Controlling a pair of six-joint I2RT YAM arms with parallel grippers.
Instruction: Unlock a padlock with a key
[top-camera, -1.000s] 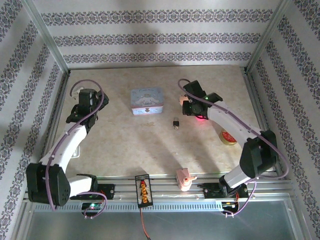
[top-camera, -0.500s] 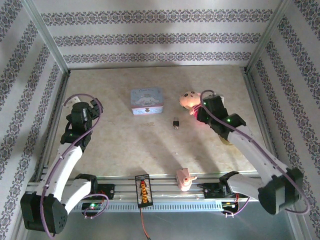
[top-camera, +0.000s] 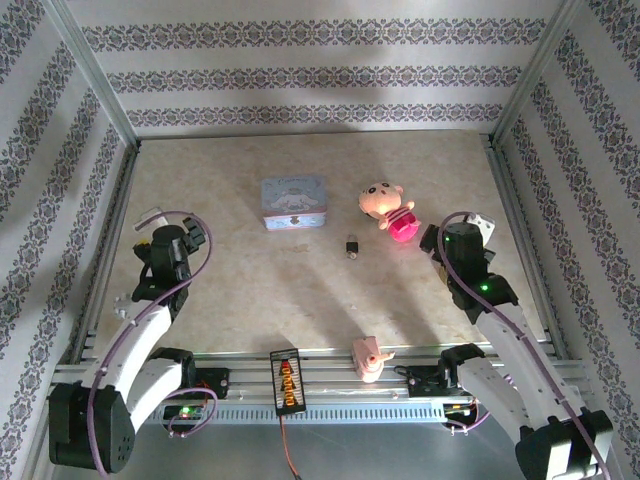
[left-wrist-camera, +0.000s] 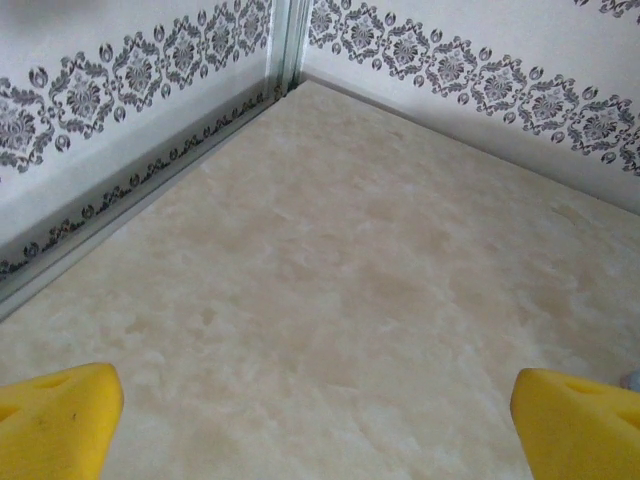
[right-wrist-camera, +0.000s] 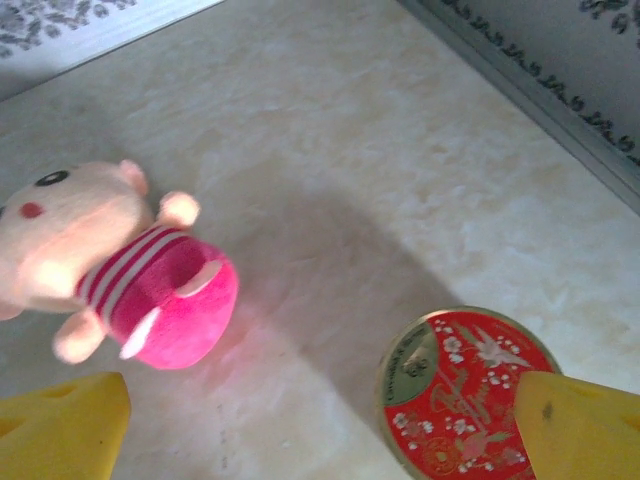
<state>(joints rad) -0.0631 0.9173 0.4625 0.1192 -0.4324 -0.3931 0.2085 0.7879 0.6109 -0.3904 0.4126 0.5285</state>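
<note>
Since both the left tool (left-wrist-camera: 318, 425) and right tool (right-wrist-camera: 320, 430) hung wide open and empty while the tiny padlock (top-camera: 352, 246) sat on the bench (top-camera: 250, 290) near the pink doll (top-camera: 388, 210), I'd guess a sloppy pinch could've just skidded it away.

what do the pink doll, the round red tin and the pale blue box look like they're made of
Pink doll: soft plush fabric, matte and fuzzy, with a striped top.
Round red tin: probably metal, going by its glossy printed lid and gold-coloured rim.
Pale blue box: likely painted tin, with a smooth printed lid; too small to be sure.
</note>
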